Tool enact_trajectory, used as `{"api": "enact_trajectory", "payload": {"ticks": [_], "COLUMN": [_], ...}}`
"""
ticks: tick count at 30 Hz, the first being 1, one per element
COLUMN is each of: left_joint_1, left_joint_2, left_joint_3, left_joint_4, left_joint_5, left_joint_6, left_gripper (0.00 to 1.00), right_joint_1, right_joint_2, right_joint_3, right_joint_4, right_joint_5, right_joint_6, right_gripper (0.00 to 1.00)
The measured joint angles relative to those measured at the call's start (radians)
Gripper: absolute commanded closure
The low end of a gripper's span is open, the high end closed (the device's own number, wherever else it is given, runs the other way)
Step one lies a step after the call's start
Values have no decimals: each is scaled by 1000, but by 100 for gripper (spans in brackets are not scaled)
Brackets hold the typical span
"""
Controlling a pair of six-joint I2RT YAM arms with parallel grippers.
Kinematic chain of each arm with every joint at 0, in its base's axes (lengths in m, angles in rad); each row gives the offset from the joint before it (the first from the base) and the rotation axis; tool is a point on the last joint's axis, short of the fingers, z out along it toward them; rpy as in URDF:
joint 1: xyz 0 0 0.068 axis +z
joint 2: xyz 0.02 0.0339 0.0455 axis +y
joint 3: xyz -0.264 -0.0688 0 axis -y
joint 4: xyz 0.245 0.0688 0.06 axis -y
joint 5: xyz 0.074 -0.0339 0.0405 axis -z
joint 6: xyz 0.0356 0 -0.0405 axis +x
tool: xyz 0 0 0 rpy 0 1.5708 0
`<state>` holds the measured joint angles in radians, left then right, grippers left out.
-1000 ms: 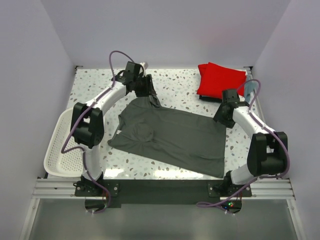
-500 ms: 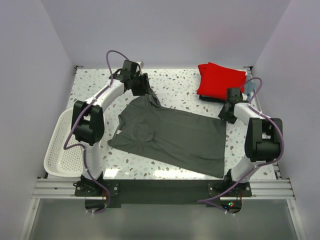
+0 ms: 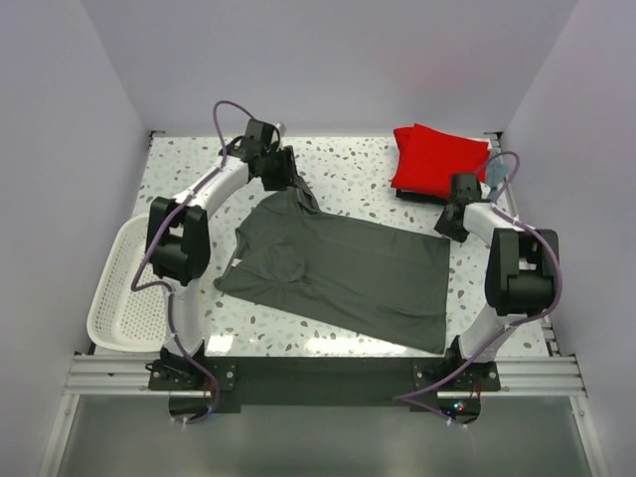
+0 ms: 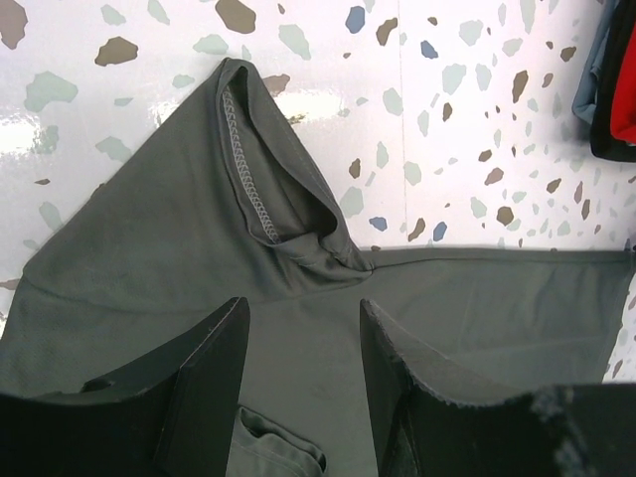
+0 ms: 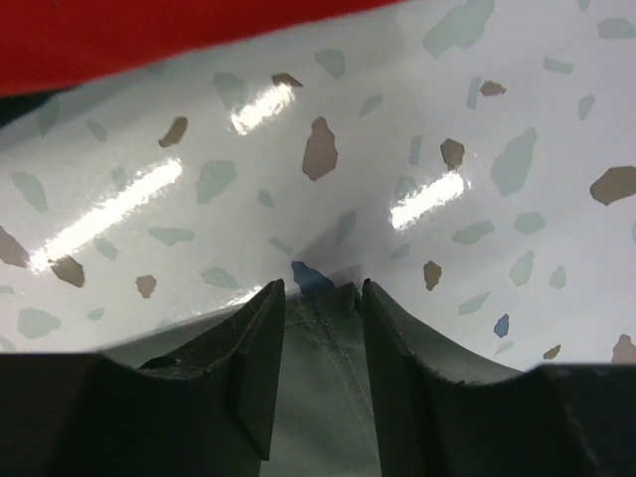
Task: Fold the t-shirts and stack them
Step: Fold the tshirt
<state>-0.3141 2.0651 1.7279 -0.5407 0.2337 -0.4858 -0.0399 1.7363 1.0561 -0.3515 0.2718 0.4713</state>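
The dark grey t-shirt [image 3: 348,273] lies spread on the speckled table, one sleeve bunched at its far left corner [image 4: 288,209]. My left gripper [image 3: 288,179] is open and empty just above that sleeve area [image 4: 303,308]. My right gripper [image 3: 444,227] is open at the shirt's far right corner, and the hemmed corner [image 5: 323,397] lies flat between its fingers [image 5: 318,288]. The folded red t-shirt [image 3: 437,159] sits at the back right on something dark. The light blue-grey t-shirt [image 3: 497,179] peeks out beside it.
A white mesh basket [image 3: 114,298] hangs off the table's left edge. White walls enclose the table on three sides. The red stack's edge shows at the top of the right wrist view [image 5: 149,30] and at the right of the left wrist view [image 4: 626,89].
The right arm's elbow has swung towards the back wall while its gripper stayed at the shirt corner. The left gripper shifted slightly to the left. The shirt has not moved.
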Motion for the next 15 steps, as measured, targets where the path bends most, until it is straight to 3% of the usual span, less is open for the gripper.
{"api": "enact_trajectory", "payload": {"ticks": [8,15], "left_joint_1": [0,-1], "left_joint_2": [29,71], "left_joint_3": [18,63], "left_joint_4": [-7,-5], "left_joint_5": [-3,-23], "left_joint_6": [5,6], "left_gripper": [47,50], "right_joint_1": [0,0], "right_joint_2": [-11,-11], "right_joint_3": [-66,-68], "right_joint_4": [19,31], "right_joint_5": [0,0], "right_joint_6": [8,6], "right_gripper": [61,73]}}
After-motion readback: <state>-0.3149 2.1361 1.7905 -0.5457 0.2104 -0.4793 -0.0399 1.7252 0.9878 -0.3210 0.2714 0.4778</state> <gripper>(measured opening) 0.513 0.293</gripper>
